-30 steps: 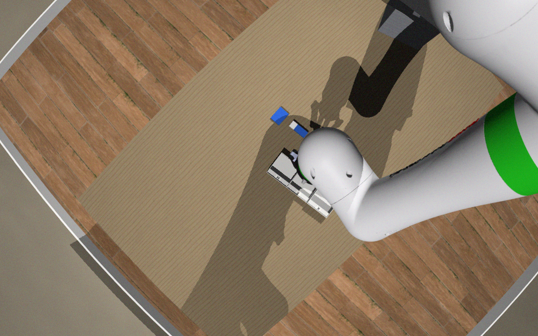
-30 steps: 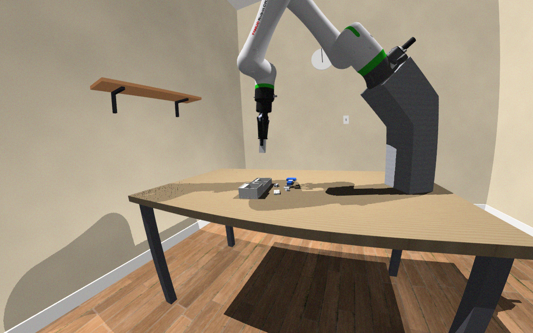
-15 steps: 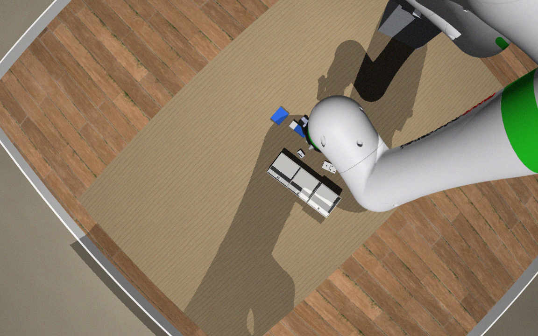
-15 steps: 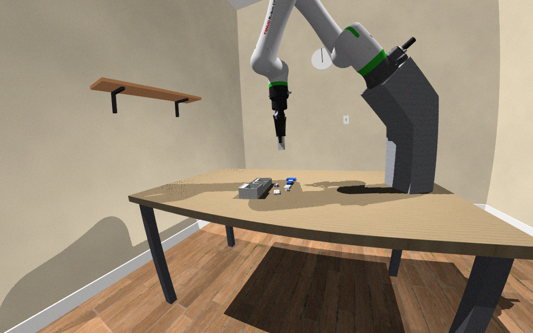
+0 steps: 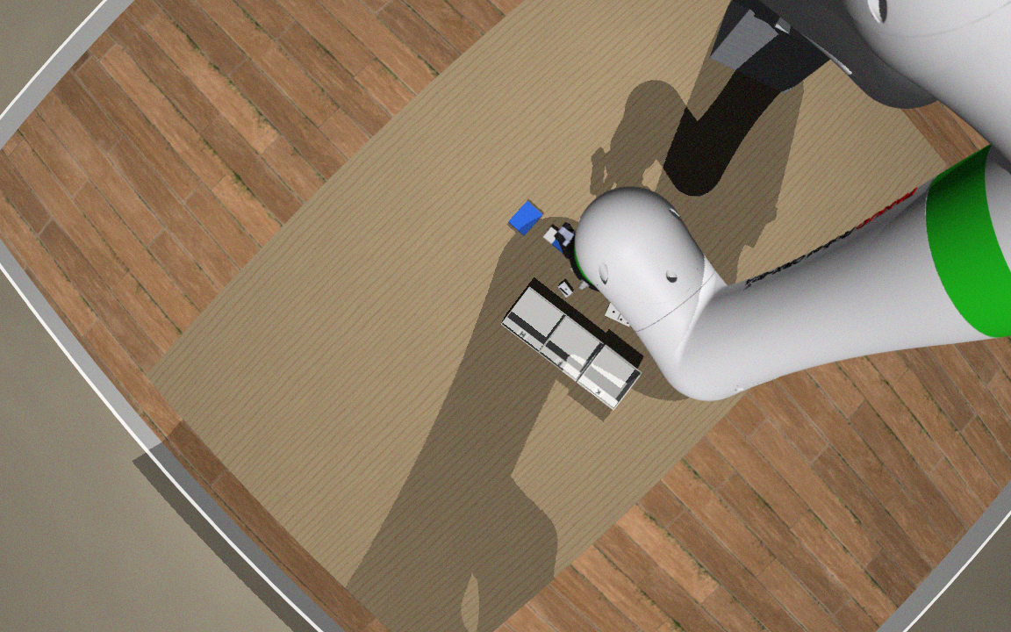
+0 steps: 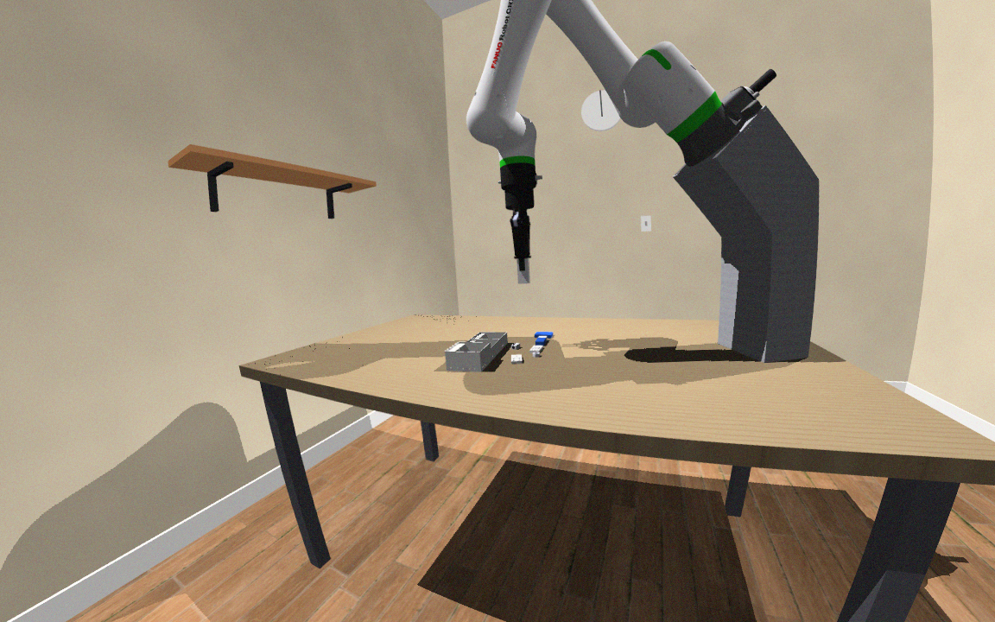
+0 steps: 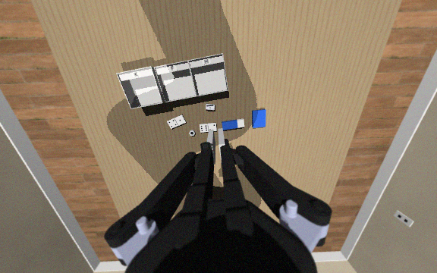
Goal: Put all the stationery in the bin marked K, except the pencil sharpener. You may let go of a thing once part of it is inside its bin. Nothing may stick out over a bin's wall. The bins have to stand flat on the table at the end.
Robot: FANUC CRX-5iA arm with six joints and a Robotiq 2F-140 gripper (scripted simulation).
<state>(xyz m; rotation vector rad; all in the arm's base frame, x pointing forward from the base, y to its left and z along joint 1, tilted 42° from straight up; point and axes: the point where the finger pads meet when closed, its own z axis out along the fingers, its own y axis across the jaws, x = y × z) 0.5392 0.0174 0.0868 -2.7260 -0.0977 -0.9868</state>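
A blue block [image 5: 525, 218] [image 7: 259, 118], perhaps a note pad, lies on the table. A blue-and-white eraser [image 7: 230, 124] lies between it and the gripper's tips in the wrist view. The small pale piece [image 5: 565, 288] [image 7: 210, 108] near the bins looks like the pencil sharpener. Bin K [image 7: 144, 72] [image 6: 464, 361] is the left end of the bin row in the wrist view; no stationery shows inside it. My gripper [image 6: 522, 281] [image 7: 216, 136] is shut on nothing, high above the table. The top view has its fingertips hidden under the arm.
Two more bins, a middle one [image 7: 180, 85] and an end one [image 7: 210, 80], stand beside bin K. Two white dominoes, one [image 7: 176, 121] near bin K and one [image 7: 208, 127] beside the eraser, and a small nut [image 7: 192, 133] lie on the table in front of the bins.
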